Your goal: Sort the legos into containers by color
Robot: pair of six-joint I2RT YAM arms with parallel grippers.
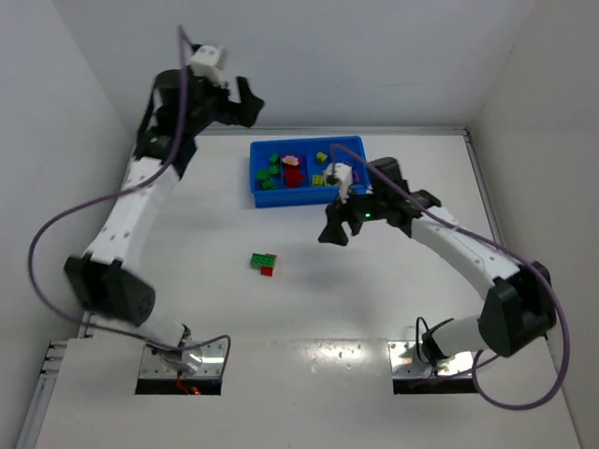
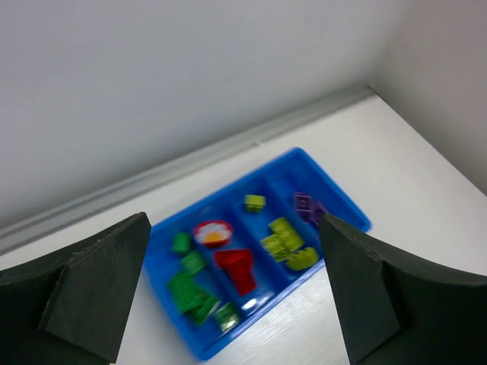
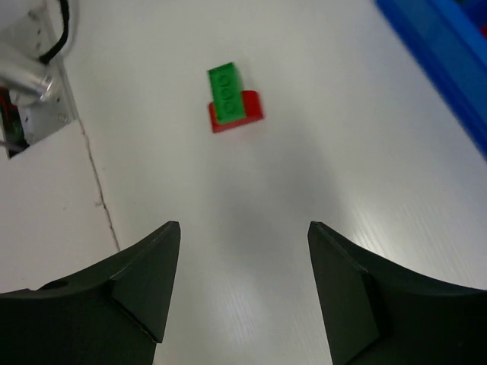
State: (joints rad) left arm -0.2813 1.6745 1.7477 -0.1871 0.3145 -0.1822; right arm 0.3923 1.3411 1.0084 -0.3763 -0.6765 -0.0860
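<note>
A blue tray (image 1: 290, 199) sits toward twelve o'clock on the tabletop (image 1: 206, 243), with green, red, yellow and purple legos (image 2: 236, 266) each in their own compartment; a green-on-red clump (image 1: 264, 263) lies loose at its seven o'clock; the right jaws hover at the clump's two o'clock, spread and empty; the left jaws, high at the tray's ten o'clock, are likewise released.

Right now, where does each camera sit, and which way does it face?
Top external: above and behind the left arm and right arm, looking down at the table, blue tray and green-and-red lego clump.
Left wrist: high at far left, looking down at the tray; open jaws frame it.
Right wrist: beside the tray, looking back toward the left arm's base plate, over the clump; open jaws below.
Shared: every view shows the tray; top and right wrist share the clump.
</note>
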